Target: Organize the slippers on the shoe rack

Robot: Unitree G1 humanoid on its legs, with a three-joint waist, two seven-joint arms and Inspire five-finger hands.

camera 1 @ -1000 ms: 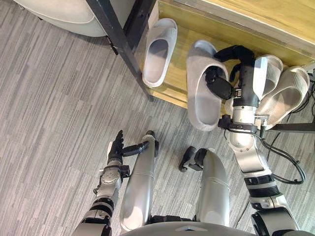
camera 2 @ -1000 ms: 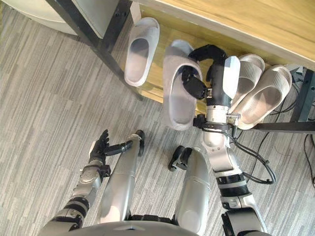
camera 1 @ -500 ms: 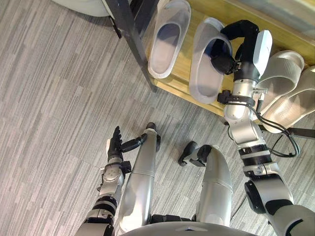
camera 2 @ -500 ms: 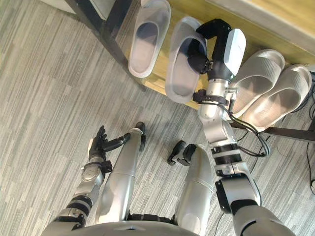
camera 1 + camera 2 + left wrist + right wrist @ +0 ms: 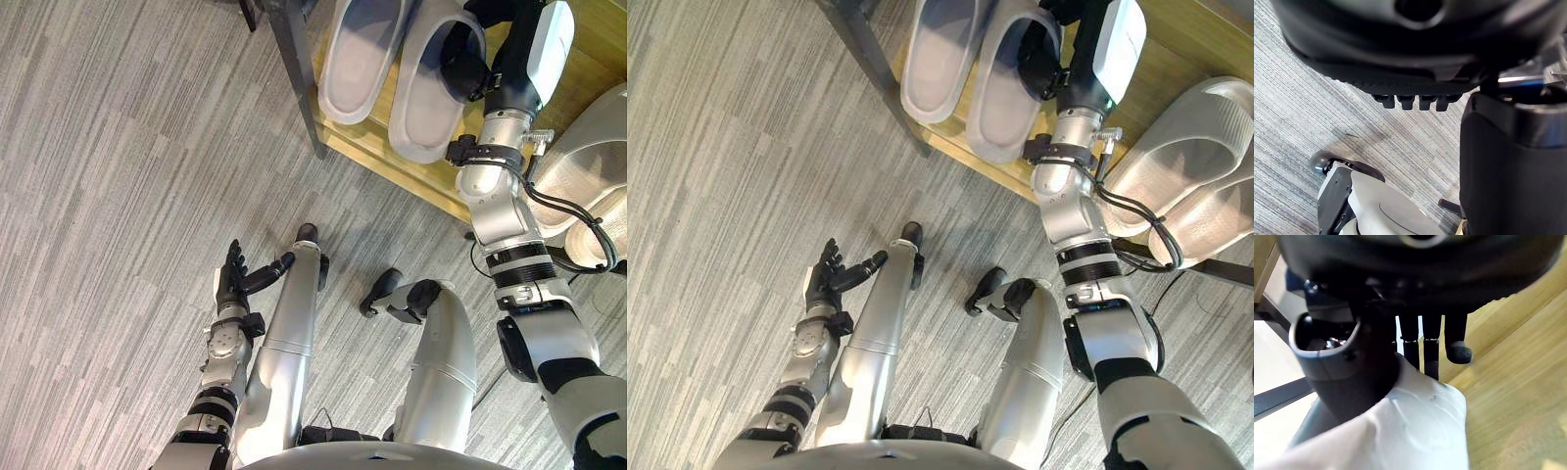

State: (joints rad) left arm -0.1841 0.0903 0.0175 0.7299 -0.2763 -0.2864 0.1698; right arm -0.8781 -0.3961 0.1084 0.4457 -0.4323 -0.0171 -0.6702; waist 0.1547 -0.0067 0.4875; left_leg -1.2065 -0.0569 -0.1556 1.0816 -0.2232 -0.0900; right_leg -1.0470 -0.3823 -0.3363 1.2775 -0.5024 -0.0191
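My right hand (image 5: 468,67) has carried the slipper (image 5: 423,103) from overhanging the floor (image 5: 118,196) onto the shelf (image 5: 411,174) at the frame's top, just beside the other slipper (image 5: 355,59).

Slipper count came to four, folks! The first slipper (image 5: 361,54) and the second slipper (image 5: 423,103) lay side by side, making two. Over on the right, the third slipper (image 5: 1183,142) and the fourth slipper (image 5: 1207,220) made two more, all four of them pale. One shoe rack (image 5: 377,145) carried them on its wooden shelf. It showed one dark upright post (image 5: 294,88) at its corner and one dark bar (image 5: 1225,274) low on the right. Hands? Two were counted: one left hand (image 5: 232,286) and one right hand (image 5: 468,69). And one grey striped floor (image 5: 127,196) lay under the lot.
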